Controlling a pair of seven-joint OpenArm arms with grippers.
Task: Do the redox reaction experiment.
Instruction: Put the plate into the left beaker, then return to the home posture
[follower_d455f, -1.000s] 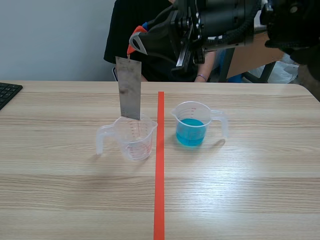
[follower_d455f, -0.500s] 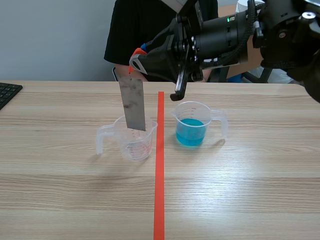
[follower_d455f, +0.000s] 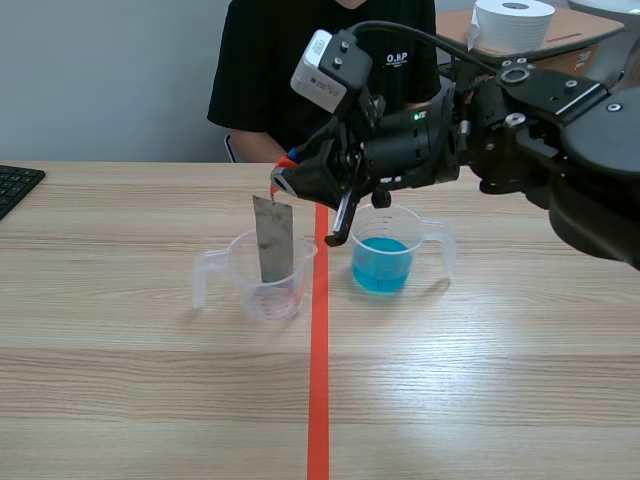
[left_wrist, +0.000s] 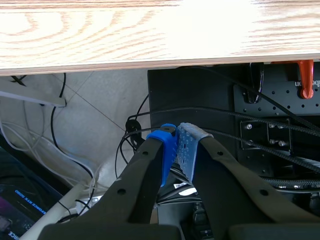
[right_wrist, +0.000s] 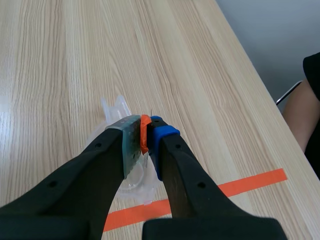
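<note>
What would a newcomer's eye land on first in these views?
First, the right claw, shut on an orange clip from which a grey metal strip hangs down into the clear beaker, just left of the red tape line. Next, the beaker of blue liquid, standing just right of that line.

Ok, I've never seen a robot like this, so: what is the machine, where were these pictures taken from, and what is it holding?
It is a two-armed robot. The wide picture looks across the table from between the arms; the other two come from wrist cameras. The right gripper is shut on an orange clip, from which a grey metal strip hangs, its lower end inside a clear beaker. Across the red tape stands a beaker of blue liquid. The left gripper, shut on nothing, sits below the table edge. A person is opposite.
</note>
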